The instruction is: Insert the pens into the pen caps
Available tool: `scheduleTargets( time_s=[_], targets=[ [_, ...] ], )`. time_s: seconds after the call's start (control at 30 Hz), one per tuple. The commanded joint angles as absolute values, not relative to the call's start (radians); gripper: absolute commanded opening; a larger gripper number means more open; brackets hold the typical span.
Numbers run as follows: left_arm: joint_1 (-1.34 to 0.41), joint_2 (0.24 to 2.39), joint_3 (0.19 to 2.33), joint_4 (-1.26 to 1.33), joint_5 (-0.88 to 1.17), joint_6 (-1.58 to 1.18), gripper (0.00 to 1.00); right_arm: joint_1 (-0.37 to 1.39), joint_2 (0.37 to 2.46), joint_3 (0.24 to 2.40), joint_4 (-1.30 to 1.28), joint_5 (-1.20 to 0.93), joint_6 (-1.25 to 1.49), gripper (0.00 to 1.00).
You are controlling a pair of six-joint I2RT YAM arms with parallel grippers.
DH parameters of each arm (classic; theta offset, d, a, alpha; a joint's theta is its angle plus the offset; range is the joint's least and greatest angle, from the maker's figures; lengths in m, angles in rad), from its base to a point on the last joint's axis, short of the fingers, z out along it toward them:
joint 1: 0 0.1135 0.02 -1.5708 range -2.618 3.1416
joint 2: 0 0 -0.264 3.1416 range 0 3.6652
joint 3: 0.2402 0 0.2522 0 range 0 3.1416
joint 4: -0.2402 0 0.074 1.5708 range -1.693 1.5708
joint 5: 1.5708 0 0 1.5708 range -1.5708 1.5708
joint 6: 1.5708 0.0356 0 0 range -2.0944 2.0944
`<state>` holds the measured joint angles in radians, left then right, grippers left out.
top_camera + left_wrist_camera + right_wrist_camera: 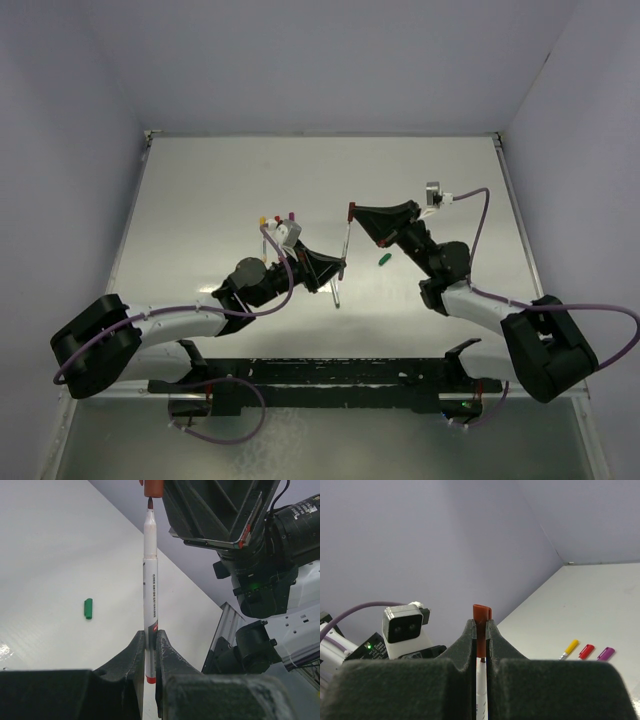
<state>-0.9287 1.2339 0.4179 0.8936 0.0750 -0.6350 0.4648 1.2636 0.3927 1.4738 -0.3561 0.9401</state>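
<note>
My left gripper (150, 636) is shut on the lower part of a white pen (150, 580) with a red end, holding it upright. The pen's dark red tip sits right at the mouth of a red pen cap (153, 487). My right gripper (480, 626) is shut on that red cap (481, 614), and the pen's white barrel (481, 680) shows just under it between the fingers. In the top view the pen (342, 255) runs from the left gripper (338, 270) up to the right gripper (352, 213). A green cap (384, 259) lies loose on the table.
A yellow-ended pen (568, 648), a red cap (586, 651) and a purple cap (605, 653) lie together on the white table, behind the left gripper in the top view (277, 216). The green cap (88, 608) lies right of the held pen. Purple walls enclose the table.
</note>
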Motion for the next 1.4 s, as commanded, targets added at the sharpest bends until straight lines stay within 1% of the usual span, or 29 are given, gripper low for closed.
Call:
scheduleTargets(
  time_s=[0.0, 0.5, 1.07, 1.2, 1.37],
  targets=[
    [-0.927, 1.215, 0.425, 0.923, 0.072, -0.621, 0.0, 0.471, 1.271, 0.434, 1.555, -0.351, 0.947, 0.0],
    [-0.927, 1.187, 0.44, 0.925, 0.04, -0.595, 0.0, 0.481, 1.276, 0.412, 1.539, -0.369, 0.945, 0.0],
    [-0.927, 1.205, 0.505, 0.946, -0.009, -0.551, 0.0, 0.524, 1.368, 0.373, 1.507, -0.492, 0.958, 0.0],
    [-0.926, 1.189, 0.53, 0.941, -0.046, -0.514, 0.0, 0.534, 1.366, 0.376, 1.456, -0.526, 0.923, 0.0],
    [-0.927, 1.16, 0.572, 0.915, -0.096, -0.449, 0.0, 0.548, 1.332, 0.38, 1.317, -0.522, 0.842, 0.0]
  ],
)
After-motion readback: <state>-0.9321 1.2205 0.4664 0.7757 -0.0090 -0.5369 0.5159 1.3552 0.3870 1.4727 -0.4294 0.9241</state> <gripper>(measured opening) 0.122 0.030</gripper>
